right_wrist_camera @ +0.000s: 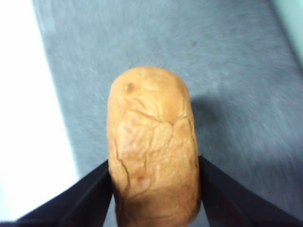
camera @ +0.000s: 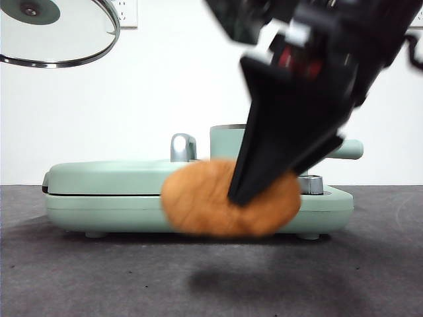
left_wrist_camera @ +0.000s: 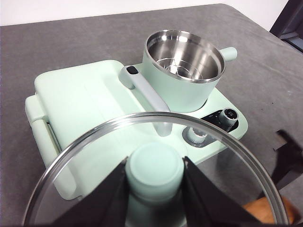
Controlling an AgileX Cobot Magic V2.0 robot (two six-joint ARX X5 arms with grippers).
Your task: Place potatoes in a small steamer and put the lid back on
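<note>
Potato (camera: 211, 205): orange-brown, cracked skin. We find it clear of the table (camera: 79, 277), its shadow on the cloth below, in front of the griddle (camera: 106, 191). The right gripper (right_wrist_camera: 154, 189) is clenched on it, one black jaw pressed to each long side.

Lid (left_wrist_camera: 94, 146): glass, steel rim, mint knob (left_wrist_camera: 155, 168). We see it held aloft, well above the table; in the front view it shows at the upper corner (camera: 59, 30). The left gripper (left_wrist_camera: 155, 189) grasps the knob, a jaw on either side.

Steamer (left_wrist_camera: 182, 71): mint pot, steel inside, uncovered, with a rack visible at its bottom. We note it stands on the base unit beside the griddle, its side handle (left_wrist_camera: 229, 53) pointing away from the griddle.
</note>
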